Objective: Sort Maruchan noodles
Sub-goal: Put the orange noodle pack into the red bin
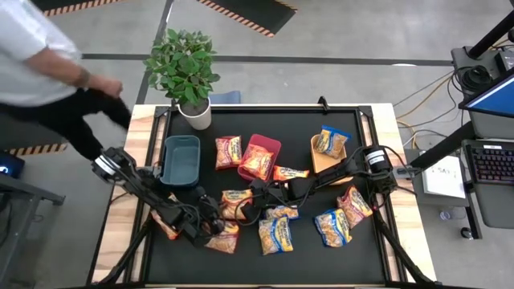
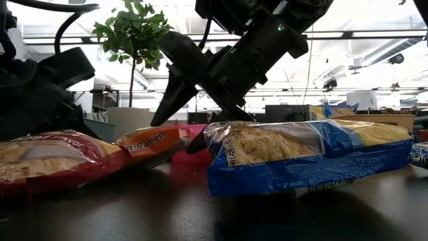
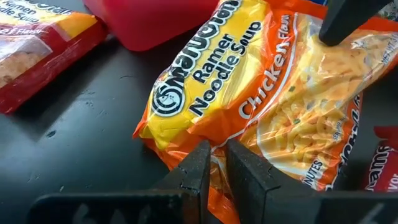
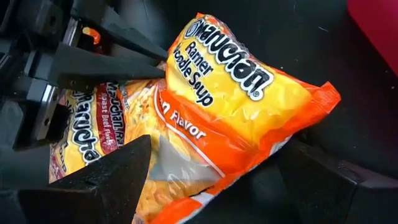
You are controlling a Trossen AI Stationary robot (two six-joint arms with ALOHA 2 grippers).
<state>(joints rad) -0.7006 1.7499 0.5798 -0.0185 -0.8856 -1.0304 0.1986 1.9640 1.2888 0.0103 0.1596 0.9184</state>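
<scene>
Right up close you've got the orange noodle packet [image 3: 267,106] lying mid-desk toward the front edge, just before the red bin [image 1: 259,156], your left gripper [image 3: 214,168] clenched thin on its near edge while your right gripper [image 4: 242,180] straddles it, jaws spread wide.

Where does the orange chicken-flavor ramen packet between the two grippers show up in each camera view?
High view: orange chicken packet lies mid-table, on the arms' side of the red bin.
Low view: left of centre, in front of the red bin.
Left wrist view: fills the middle, red bin beyond it.
Right wrist view: centre, red bin beyond.
Shared landmark: the red bin.
</scene>
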